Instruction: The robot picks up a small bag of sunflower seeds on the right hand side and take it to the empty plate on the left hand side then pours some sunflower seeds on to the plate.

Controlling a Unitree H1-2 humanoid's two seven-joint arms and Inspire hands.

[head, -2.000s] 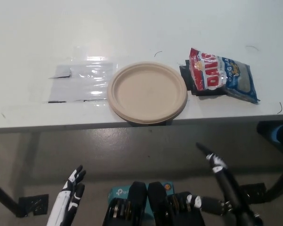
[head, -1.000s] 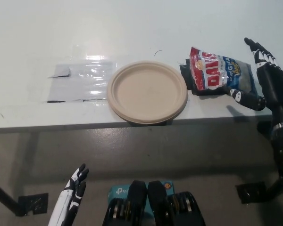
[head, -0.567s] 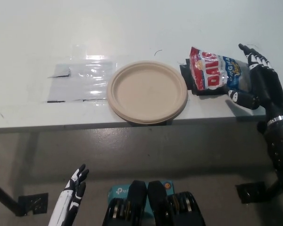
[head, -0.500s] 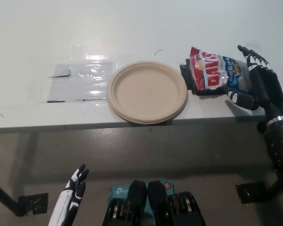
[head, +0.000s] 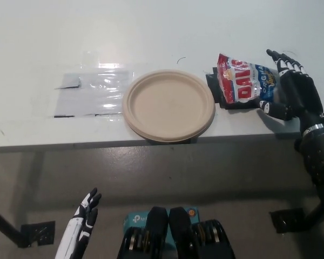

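- Looks like a lab or test room.
- Plain white table with black pen marks, over bare grey floor.
- Clear plastic sheet taped flat on it.

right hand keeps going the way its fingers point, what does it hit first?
Probably the seed bag. The right hand is open over the bag's right end, fingers pointing up-left across it. Its height above the bag is unclear. The left hand rests below the table.
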